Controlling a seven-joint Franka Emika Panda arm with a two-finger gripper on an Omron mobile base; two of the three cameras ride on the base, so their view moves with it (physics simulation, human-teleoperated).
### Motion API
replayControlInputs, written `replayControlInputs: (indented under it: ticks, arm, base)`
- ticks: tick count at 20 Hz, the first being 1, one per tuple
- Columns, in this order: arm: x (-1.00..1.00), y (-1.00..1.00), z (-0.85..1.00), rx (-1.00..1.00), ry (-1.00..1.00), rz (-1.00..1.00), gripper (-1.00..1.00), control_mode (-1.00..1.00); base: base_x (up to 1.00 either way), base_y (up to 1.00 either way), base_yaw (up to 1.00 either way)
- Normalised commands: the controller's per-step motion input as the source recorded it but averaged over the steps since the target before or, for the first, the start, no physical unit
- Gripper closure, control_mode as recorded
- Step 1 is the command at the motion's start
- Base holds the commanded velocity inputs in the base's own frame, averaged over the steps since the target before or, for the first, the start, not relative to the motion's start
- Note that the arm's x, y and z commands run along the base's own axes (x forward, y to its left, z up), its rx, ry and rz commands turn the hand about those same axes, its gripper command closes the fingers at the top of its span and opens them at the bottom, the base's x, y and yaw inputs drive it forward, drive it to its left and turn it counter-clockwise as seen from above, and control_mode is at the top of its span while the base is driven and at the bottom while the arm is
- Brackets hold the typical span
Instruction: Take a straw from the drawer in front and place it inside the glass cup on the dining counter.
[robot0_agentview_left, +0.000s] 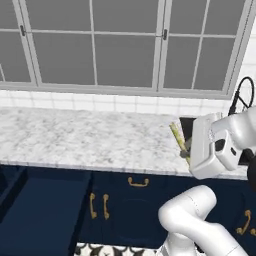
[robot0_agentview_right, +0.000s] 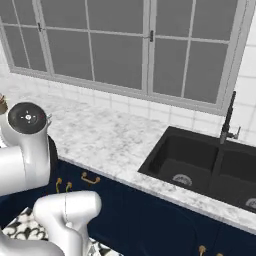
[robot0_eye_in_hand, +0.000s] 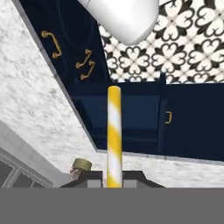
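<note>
My tool (robot0_eye_in_hand: 114, 183) is closed tight on the straw (robot0_eye_in_hand: 114, 131), which sticks out from between the fingertips crosswise to the hand's axis; gripping it near one end leaves most of its length free, which I judge useful for dropping it into a cup later. In the hand view the straw reads as a thin rigid cylinder with yellow and white spiral stripes, smooth and matte. From the left base view the straw (robot0_agentview_left: 179, 140) shows as a pale tan stick beside my wrist, raised over the speckled white-grey marble table (robot0_agentview_left: 85, 135) under the windows. The drawer (robot0_eye_in_hand: 127, 118), dark navy and shallow with a small brass handle, stands open below. Patterned black-and-white floor tiles (robot0_eye_in_hand: 188, 48) lie beyond. Glass cup and dining counter: cannot locate here. Transport step, by my judgement.
</note>
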Motion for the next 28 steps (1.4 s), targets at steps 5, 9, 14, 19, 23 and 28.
replayControlInputs:
  ticks: [5, 9, 14, 19, 23, 28]
  arm:
    - [0.00, 0.00, 0.00, 0.00, 0.00, 0.00, 1.00, 1.00]
    - [0.00, 0.00, 0.00, 0.00, 0.00, 0.00, 1.00, 1.00]
    - [0.00, 0.00, 0.00, 0.00, 0.00, 0.00, 1.00, 1.00]
    - [0.00, 0.00, 0.00, 0.00, 0.00, 0.00, 1.00, 1.00]
    - [0.00, 0.00, 0.00, 0.00, 0.00, 0.00, 1.00, 1.00]
    - [0.00, 0.00, 0.00, 0.00, 0.00, 0.00, 1.00, 1.00]
  base:
    - [-0.81, -0.03, 0.45]
    - [-1.00, 0.13, 0.26]
    - [-0.86, 0.43, 0.20]
    - [-0.14, 0.98, 0.24]
    - [-0.06, 0.97, 0.33]
    - [-0.36, 0.38, 0.51]
